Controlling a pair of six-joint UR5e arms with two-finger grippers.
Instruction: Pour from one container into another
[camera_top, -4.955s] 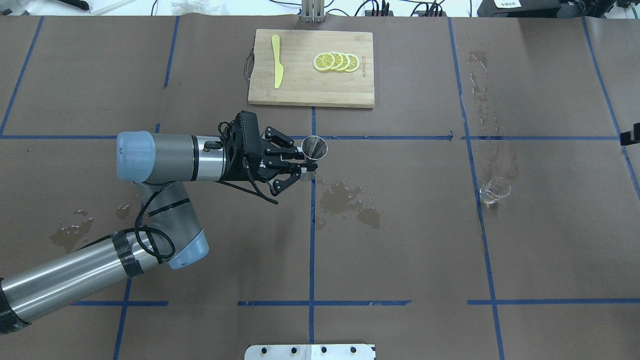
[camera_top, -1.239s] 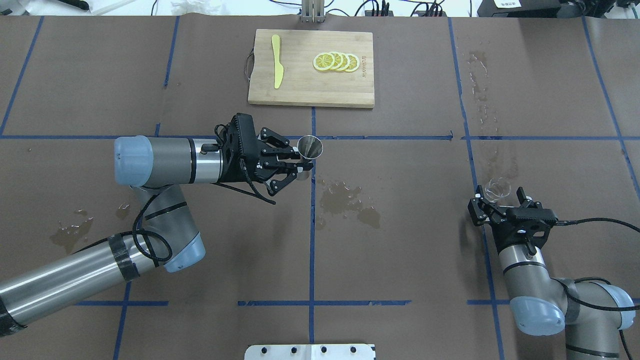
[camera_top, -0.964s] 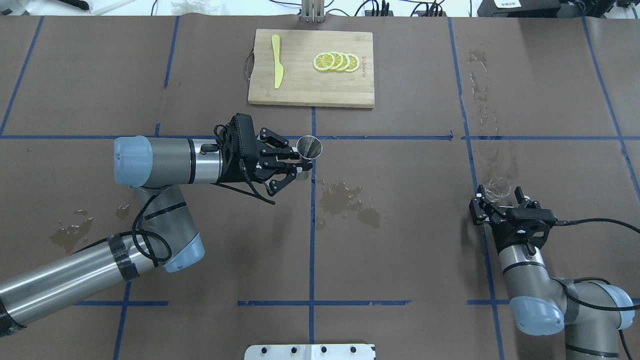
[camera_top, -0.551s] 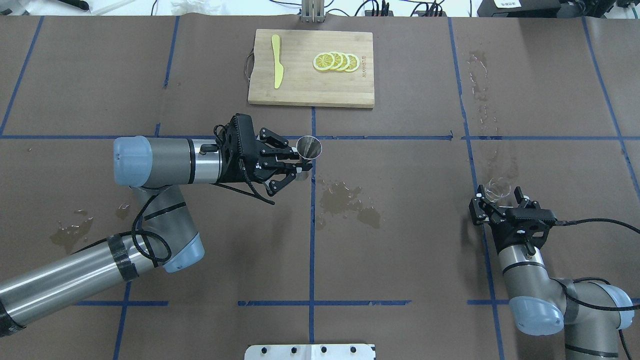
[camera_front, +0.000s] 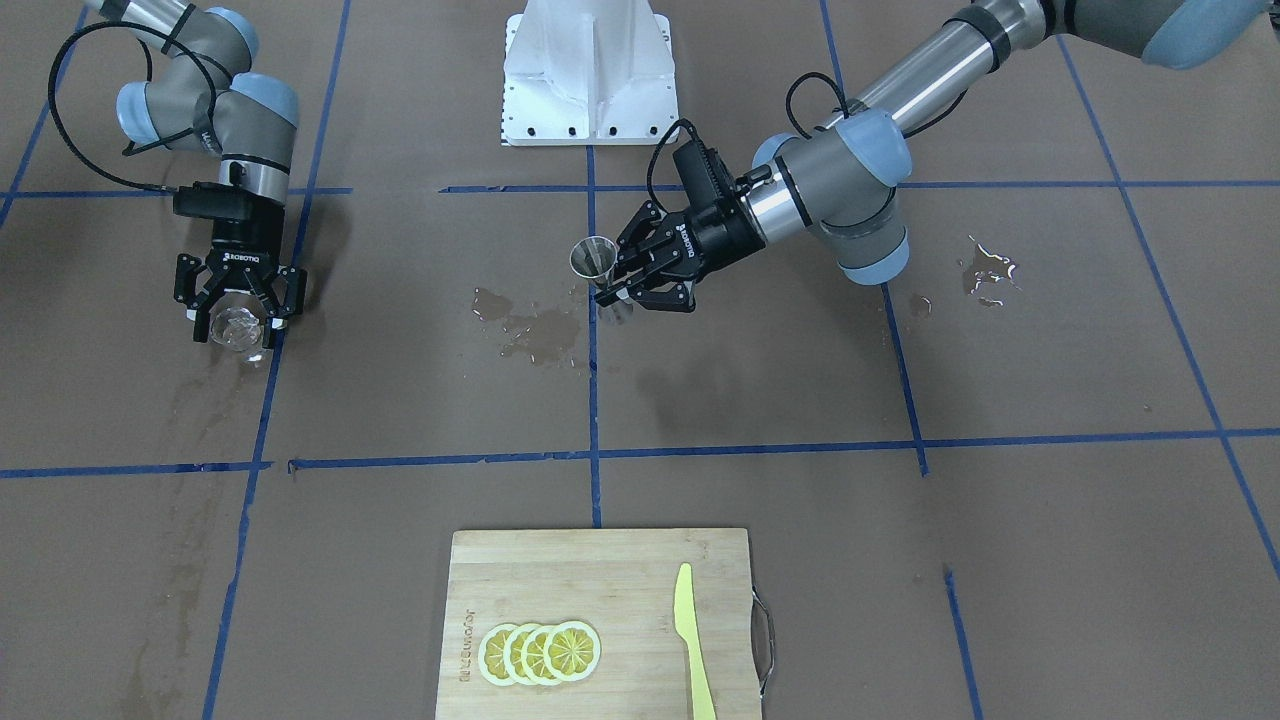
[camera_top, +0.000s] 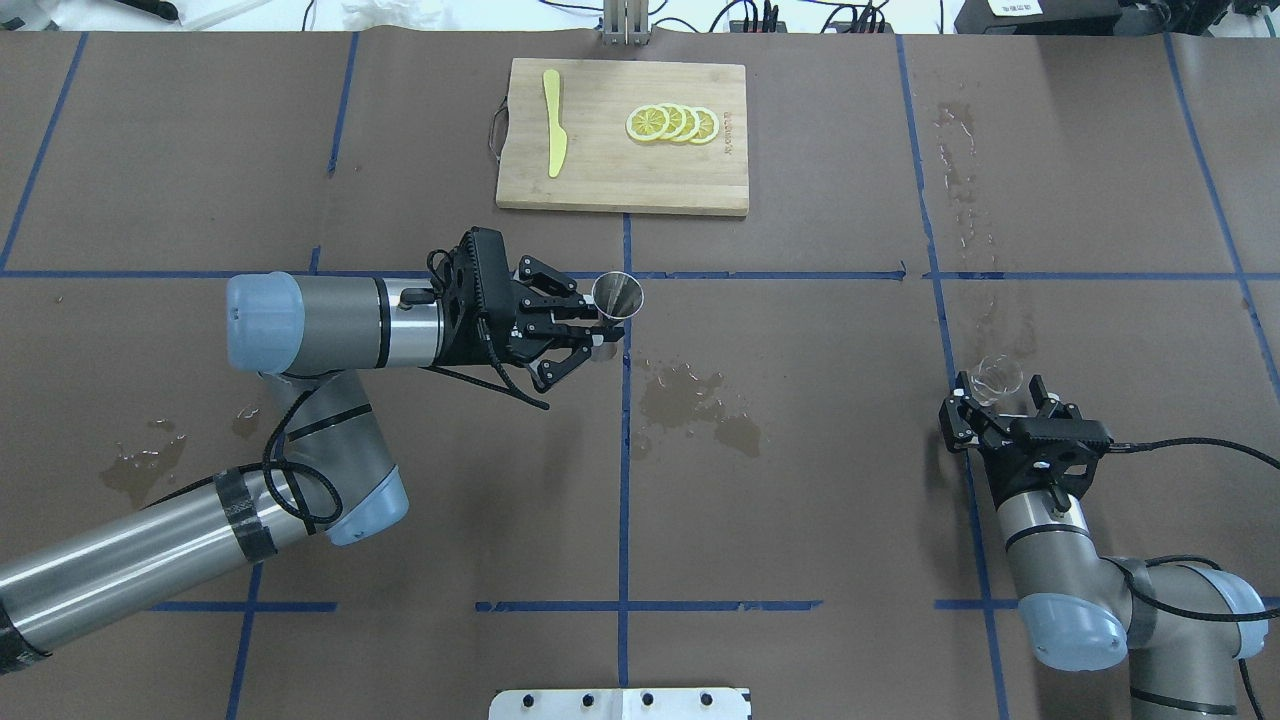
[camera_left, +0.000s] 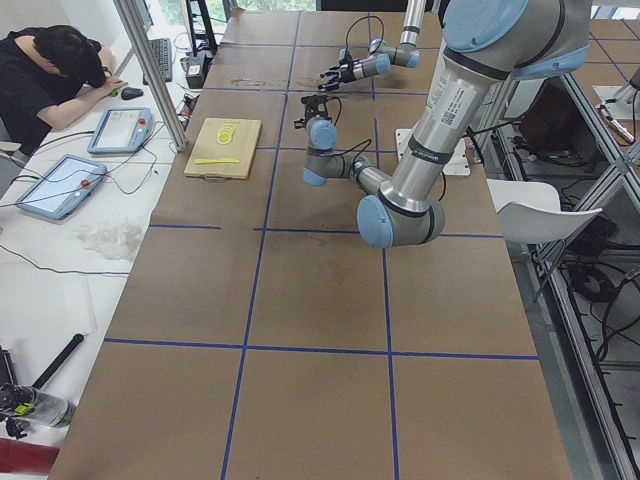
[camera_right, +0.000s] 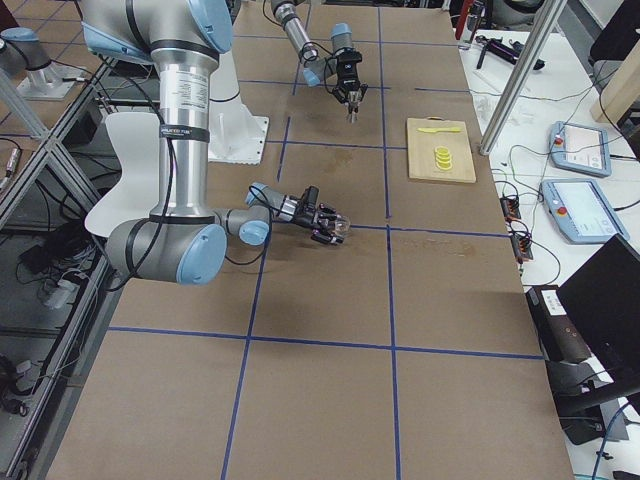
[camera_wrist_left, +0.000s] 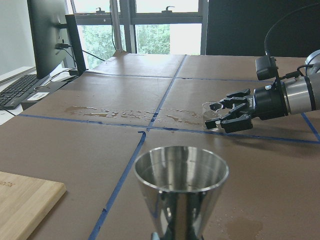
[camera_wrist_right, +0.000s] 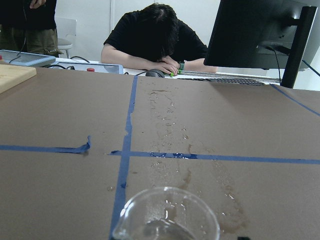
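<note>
Wet brown table (camera_top: 800, 500); left tool (camera_top: 603, 335) grips jigger (camera_top: 618, 296); right tool (camera_front: 238, 316) wide around cup (camera_front: 236, 332).

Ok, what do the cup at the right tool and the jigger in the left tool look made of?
The jigger looks like polished steel: mirror-bright, with sharp reflections. The cup looks like clear glass, though clear plastic is possible: the table shows through it and its thin rim glints.

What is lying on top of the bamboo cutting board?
On the bamboo cutting board lie a yellow knife and four overlapping lemon slices. Only one slice shows whole; the others are partly covered, and the board beneath them is hidden.
</note>
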